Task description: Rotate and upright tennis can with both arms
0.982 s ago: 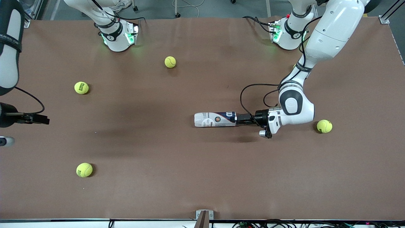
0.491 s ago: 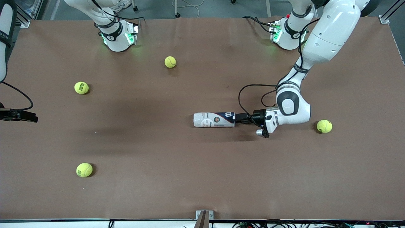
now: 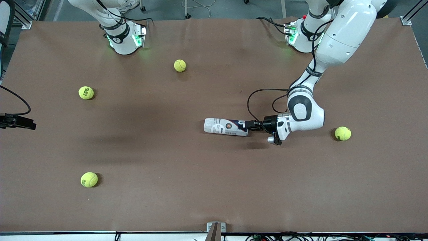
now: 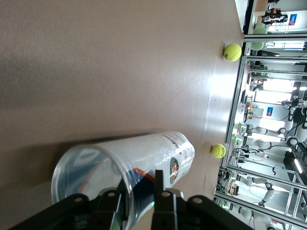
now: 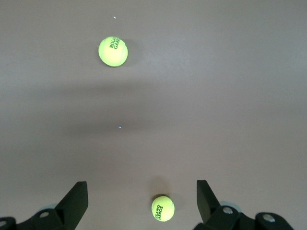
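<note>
The left hand (image 3: 248, 125) is closing on the rim of the tennis can (image 3: 226, 127): in the left wrist view one black finger (image 4: 159, 191) sits outside the clear wall and the other (image 4: 111, 211) inside the open mouth, the thin plastic between them, not yet pinched. The tennis can (image 4: 139, 163) is a smooth, see-through tube wrapped in a white label with a round emblem and a patch of navy and red near the open end; it lies on its side near the middle of the surface (image 3: 187, 174), slightly slanted, its closed end pointing toward the right arm's end. The surface is a matte brown sheet with a dull sheen. A fuzzy yellow tennis ball (image 3: 342, 133) rests just past the left arm's wrist. The right hand (image 5: 142, 199) hangs released, its two dark fingers spread wide, over two more tennis balls (image 5: 113, 51) printed with lettering, at the right arm's end, where that arm waits.
</note>
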`<state>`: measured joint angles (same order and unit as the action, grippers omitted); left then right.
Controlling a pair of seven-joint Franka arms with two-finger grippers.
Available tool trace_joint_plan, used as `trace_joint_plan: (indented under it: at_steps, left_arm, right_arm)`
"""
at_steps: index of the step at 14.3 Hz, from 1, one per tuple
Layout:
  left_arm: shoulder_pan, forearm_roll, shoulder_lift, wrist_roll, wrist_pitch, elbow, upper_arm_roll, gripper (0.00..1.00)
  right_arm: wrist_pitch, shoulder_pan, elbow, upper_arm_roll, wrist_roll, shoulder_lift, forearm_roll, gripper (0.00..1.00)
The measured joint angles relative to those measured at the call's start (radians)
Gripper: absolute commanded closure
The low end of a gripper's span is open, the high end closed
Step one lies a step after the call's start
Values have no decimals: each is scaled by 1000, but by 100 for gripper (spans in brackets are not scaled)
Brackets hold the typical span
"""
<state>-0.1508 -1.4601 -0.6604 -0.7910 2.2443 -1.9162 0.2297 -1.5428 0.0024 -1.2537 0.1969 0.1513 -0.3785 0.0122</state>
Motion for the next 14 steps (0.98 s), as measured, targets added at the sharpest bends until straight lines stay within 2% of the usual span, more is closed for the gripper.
trace_joint_plan:
  at_steps: [3, 6, 11, 14]
  left_arm:
    - [10, -6, 24, 23, -1, 36, 0, 100]
    - [25, 34, 87, 184, 0, 98, -3, 100]
    - [12, 402, 178, 590, 0, 166, 5, 100]
    - [-33, 633, 226, 851, 0, 188, 7, 100]
  right_arm:
    - [44, 2, 4, -10, 0, 11, -25, 0]
    - [105, 3, 5, -12, 0, 30, -39, 0]
    - [119, 5, 5, -12, 1, 53, -39, 0]
    - [124, 6, 5, -13, 3, 66, -32, 0]
